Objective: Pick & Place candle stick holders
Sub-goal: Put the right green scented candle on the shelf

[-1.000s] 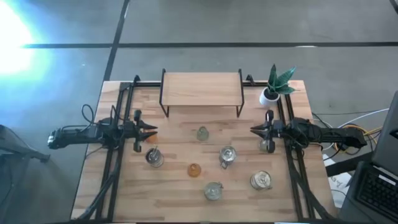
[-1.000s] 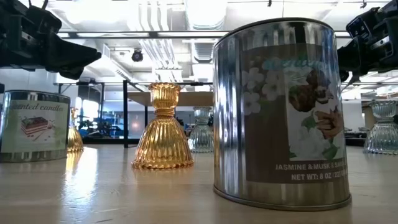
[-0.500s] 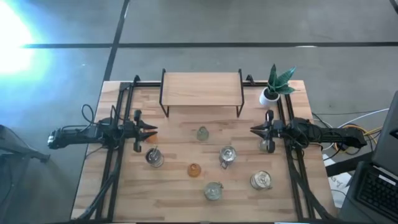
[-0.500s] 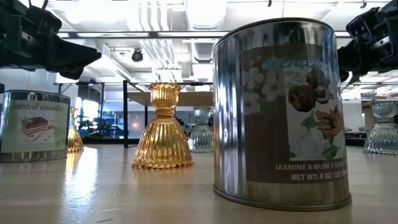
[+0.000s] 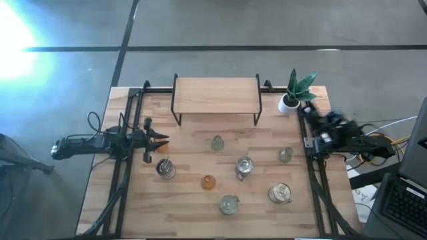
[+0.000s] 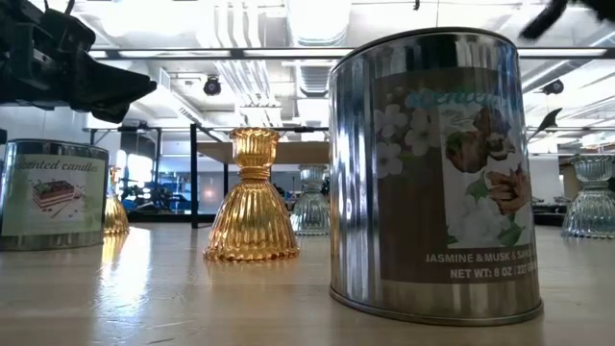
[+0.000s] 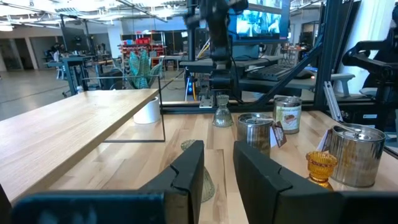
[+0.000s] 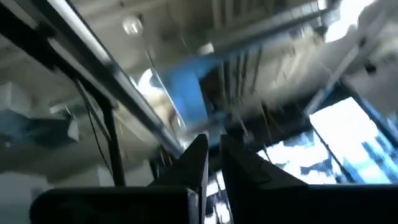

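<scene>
Glassy candle stick holders stand on their bases on the wooden table: a pale green one (image 5: pixel 217 143), an orange one (image 5: pixel 209 181) and a clear one (image 5: pixel 285 155). A further small orange one (image 6: pixel 115 216) stands beside my left gripper (image 5: pixel 157 140), which hovers open and empty at the table's left, pointing right; the pale green holder (image 7: pixel 205 180) lies beyond its fingers. My right gripper (image 5: pixel 308 113) is raised at the table's right edge near the plant, blurred, fingers shut and empty, tipped up toward the ceiling (image 8: pixel 214 162).
Several candle tins stand among the holders (image 5: pixel 165 169) (image 5: pixel 244 167) (image 5: pixel 229 204) (image 5: pixel 280 193). A wooden shelf on a black frame (image 5: pixel 217 97) stands at the far middle. A green plant in a white pot (image 5: pixel 293 97) stands at the far right. Black rails run along both sides.
My right gripper has swung quickly away from above the clear holder toward the table's far right, rising and tipping upward. The clear holder it stood over now shows uncovered and has stayed in place.
</scene>
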